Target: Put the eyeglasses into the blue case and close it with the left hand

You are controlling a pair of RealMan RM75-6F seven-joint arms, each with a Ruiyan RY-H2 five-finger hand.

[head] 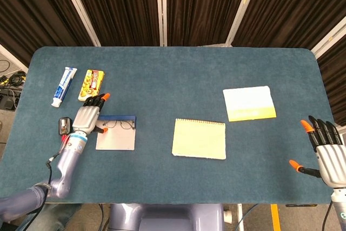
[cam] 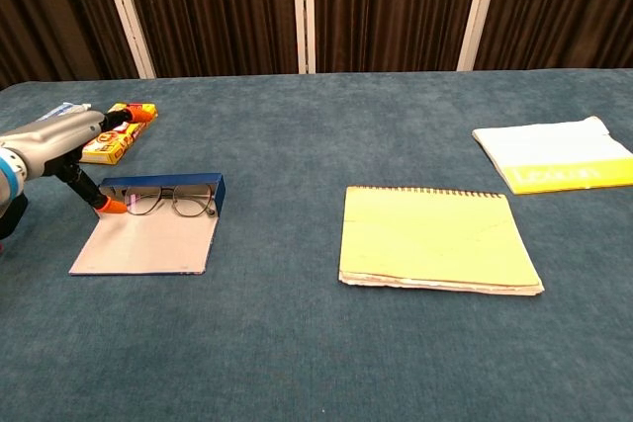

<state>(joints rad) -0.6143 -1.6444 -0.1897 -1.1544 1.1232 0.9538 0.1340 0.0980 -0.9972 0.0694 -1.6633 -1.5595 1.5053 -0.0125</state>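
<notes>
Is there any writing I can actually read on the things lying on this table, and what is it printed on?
Toothpaste tube: print there, too small to read.
Yellow packet: red and yellow label, blurred.
White and yellow booklet: faint word on the yellow band, not legible.
Yellow notebook: no text shows.
Blue case: no text shows.

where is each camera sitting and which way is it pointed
Head view: high above the near edge, looking steeply down on the table; the left robot hand with forearm and the right robot hand show.
Chest view: low at the near edge, looking across toward the curtain; only the left robot hand shows.
Shared: blue case, eyeglasses, yellow notebook.
</notes>
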